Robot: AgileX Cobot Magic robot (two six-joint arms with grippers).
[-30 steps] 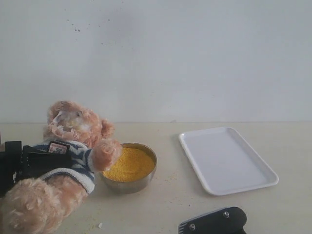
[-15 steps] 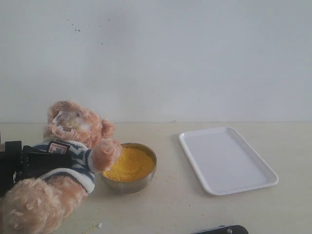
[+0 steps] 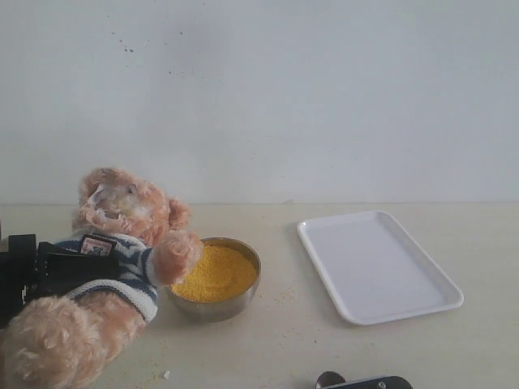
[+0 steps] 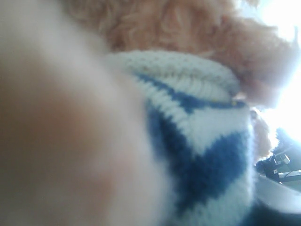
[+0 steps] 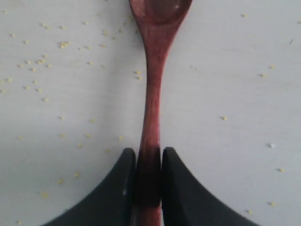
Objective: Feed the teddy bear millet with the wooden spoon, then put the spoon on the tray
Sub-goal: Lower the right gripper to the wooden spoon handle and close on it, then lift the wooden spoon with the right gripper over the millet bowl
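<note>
The teddy bear (image 3: 122, 235) sits at the left in its striped shirt, one paw over the rim of the steel bowl of millet (image 3: 215, 273). My left gripper (image 3: 77, 271) clasps the bear's torso from the left; the left wrist view shows blurred fur and the bear's shirt (image 4: 207, 141), no fingers. On the table lies the wooden spoon (image 5: 153, 70), and my right gripper (image 5: 148, 153) is shut on its handle, both fingers pressed against it. At the exterior view's bottom edge show the spoon's bowl (image 3: 330, 378) and the right gripper (image 3: 369, 382). The white tray (image 3: 377, 267) lies empty at the right.
Loose millet grains (image 5: 42, 61) are scattered on the cream table (image 3: 276, 340) around the spoon. A pale wall rises behind the table. A small white crumb (image 3: 166, 374) lies in front of the bear.
My right gripper has sunk toward the exterior view's bottom edge and closed on the spoon's handle. The spoon's bowl now peeks in there. Bear, bowl and left gripper are unmoved.
</note>
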